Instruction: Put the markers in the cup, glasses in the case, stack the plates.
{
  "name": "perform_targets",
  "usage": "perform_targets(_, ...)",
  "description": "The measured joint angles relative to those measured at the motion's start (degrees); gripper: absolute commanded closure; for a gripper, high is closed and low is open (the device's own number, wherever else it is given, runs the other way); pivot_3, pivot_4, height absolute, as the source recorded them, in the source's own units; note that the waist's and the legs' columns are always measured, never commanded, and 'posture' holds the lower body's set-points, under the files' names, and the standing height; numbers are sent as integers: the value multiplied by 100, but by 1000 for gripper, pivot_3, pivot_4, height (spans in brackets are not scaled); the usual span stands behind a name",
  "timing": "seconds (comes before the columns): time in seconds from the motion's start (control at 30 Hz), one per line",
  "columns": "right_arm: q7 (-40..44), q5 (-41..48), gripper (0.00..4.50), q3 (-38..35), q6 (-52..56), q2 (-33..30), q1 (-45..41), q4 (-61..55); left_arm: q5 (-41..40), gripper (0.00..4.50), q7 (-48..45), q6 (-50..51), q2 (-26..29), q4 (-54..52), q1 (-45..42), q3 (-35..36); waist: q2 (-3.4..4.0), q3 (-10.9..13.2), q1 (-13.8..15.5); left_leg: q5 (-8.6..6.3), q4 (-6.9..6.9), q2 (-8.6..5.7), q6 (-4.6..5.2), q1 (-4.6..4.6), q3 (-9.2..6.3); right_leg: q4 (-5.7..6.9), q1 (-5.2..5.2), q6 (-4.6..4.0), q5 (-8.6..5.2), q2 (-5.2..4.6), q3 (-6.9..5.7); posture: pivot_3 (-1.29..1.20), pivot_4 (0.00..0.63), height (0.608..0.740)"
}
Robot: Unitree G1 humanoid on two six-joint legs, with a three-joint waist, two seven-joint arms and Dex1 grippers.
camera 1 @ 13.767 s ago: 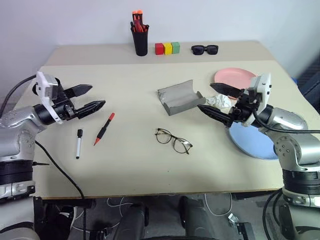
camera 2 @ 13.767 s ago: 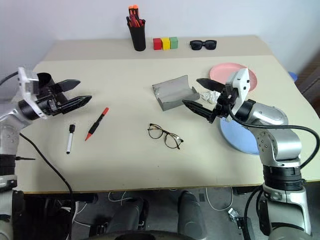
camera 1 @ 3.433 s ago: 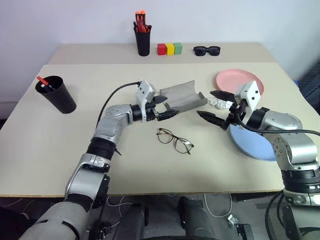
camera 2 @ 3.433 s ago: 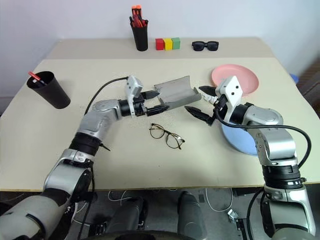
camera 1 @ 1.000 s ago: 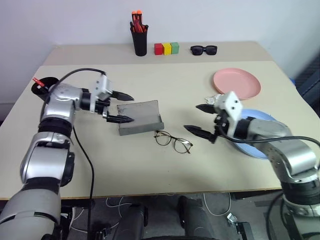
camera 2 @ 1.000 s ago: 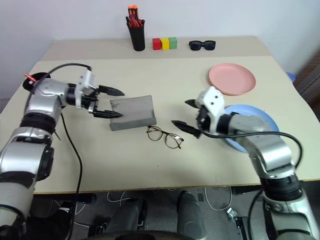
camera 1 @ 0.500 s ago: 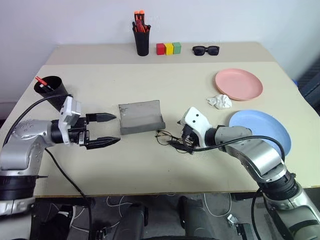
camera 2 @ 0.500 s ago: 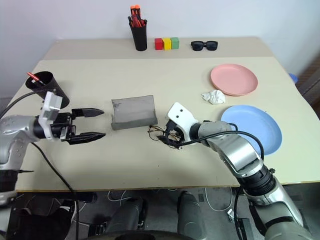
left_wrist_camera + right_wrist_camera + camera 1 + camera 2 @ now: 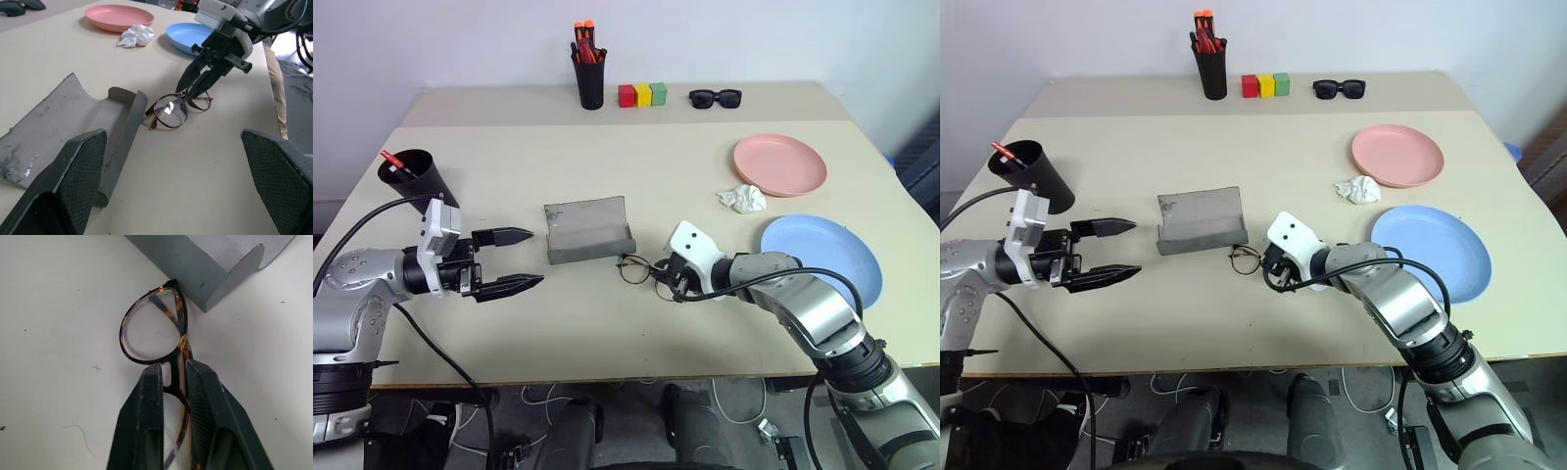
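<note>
Since a second ago the right gripper (image 9: 171, 382) has stayed down at the glasses (image 9: 636, 268) and its fingers have come together on the frame at the bridge, between the two lenses. Meanwhile the left gripper (image 9: 514, 259) has drawn back from the case (image 9: 589, 229) and hangs with its fingers spread wide, holding nothing.

The glasses lie flat on the table just beside the near wall of the open case, one lens almost touching it. Markers (image 9: 393, 159) already stand in the cup (image 9: 416, 178) at the far left.

The bite is on thin wire, so I judge the frame could twist or slip out when lifted. One temple may drag or catch on the case wall and push the case away. With the left gripper apart from the case, nothing steadies it.
</note>
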Motion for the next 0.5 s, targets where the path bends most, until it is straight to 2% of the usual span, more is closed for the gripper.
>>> perform_targets(0.1,62,-14,4484,0,-3,-6,1,-1,0,0,140,40,-1,-145,-103,-129,0,0,3,0,0,0,0,0,0,-1,1,0,0,0,0,0,150,740)
perform_targets(0.37,178,-23,4484,-7,17,-68,0,-29,-26,0,420,240,-6,-407,-214,-283,0,0,0,0,-1,0,0,1,0,-2,2,0,0,0,0,0,150,740)
perform_targets(0.5,448,136,4484,-131,106,-319,-1,-163,-81,0,547,388,-5,-552,-218,-302,1,0,7,0,-1,0,0,1,0,-7,5,0,0,0,0,0,150,740)
